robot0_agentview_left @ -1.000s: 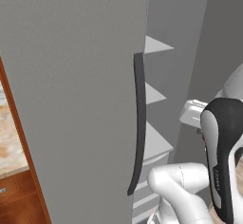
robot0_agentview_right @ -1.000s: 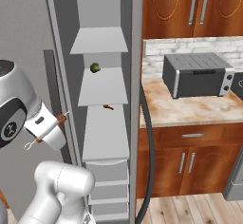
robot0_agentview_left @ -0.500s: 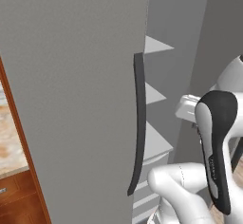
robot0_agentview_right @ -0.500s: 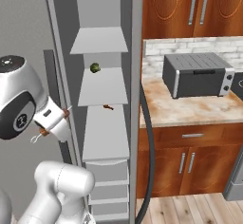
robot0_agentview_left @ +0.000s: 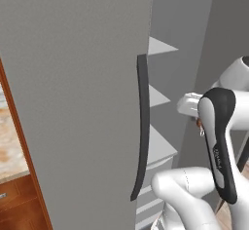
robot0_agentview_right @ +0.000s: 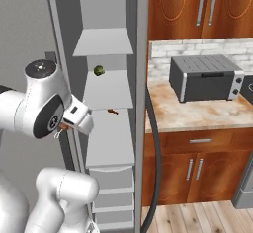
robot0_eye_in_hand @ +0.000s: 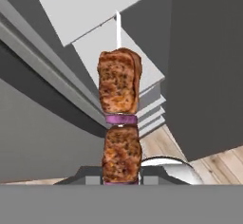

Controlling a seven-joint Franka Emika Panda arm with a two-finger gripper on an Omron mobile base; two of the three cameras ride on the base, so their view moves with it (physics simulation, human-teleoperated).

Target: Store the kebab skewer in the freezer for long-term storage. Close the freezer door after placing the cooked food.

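The freezer [robot0_agentview_right: 106, 103] stands open, its pale shelves stacked above a bank of drawers, and the freezer door [robot0_agentview_left: 73, 102] is swung wide, its long dark handle [robot0_agentview_left: 141, 131] seen in the right base view. To the right of the compartment runs a stone counter [robot0_agentview_right: 197, 111] carrying a grey toaster oven [robot0_agentview_right: 205, 78], with brown cabinets above and below. Inside, a small green item [robot0_agentview_right: 99, 70] sits on the middle shelf and a small reddish-brown item [robot0_agentview_right: 112, 111] lies on the lowest shelf [robot0_agentview_right: 106, 91]. The arm is folded in front of the opening, and its gripper [robot0_agentview_right: 63, 127] sits just outside the left edge of the compartment, about level with the middle shelf. The kebab skewer [robot0_eye_in_hand: 119, 123] is clamped around its middle between the fingers; in the hand view its long axis runs crosswise to the gripper's line, pale tip uppermost, aimed at the shelf edges. Judged from these views, the shelf space lies ahead and to the arm's right of the skewer tip. The coming move therefore calls for a forward reach angled rightward past the door frame, keeping the stick clear of the shelf lips.
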